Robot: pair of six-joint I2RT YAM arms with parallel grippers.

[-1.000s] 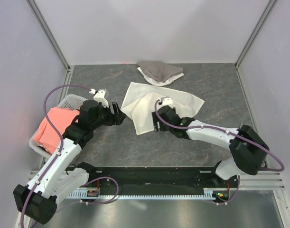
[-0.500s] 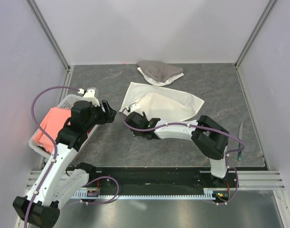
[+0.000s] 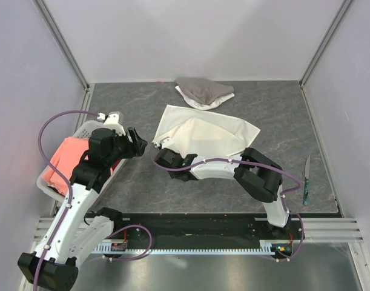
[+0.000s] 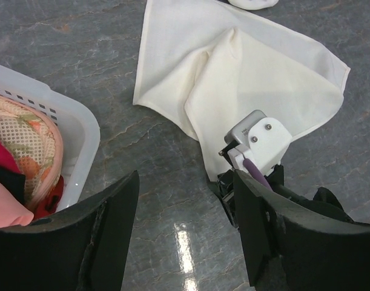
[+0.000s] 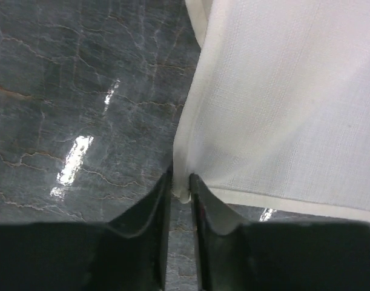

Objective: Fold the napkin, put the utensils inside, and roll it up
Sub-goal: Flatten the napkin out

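Overhead plus two wrist close-ups on napkin (image 3: 209,130)

Grey table (image 3: 142,182), napkin (image 3: 203,130), cloth heap (image 3: 203,92), basket (image 4: 82,130), prob. knife (image 3: 306,180)

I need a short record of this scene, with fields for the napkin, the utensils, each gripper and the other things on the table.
napkin: cream-white cloth napkin, lying on the grey table, one part folded over
right gripper: right gripper shut on the napkin's near corner
left gripper: left gripper open, empty, over the table beside the basket
utensils: one slim dark knife at the table's right edge, apart from the napkin
other: white plastic basket holding a salmon-pink cloth; grey-and-white cloth heap at the far edge
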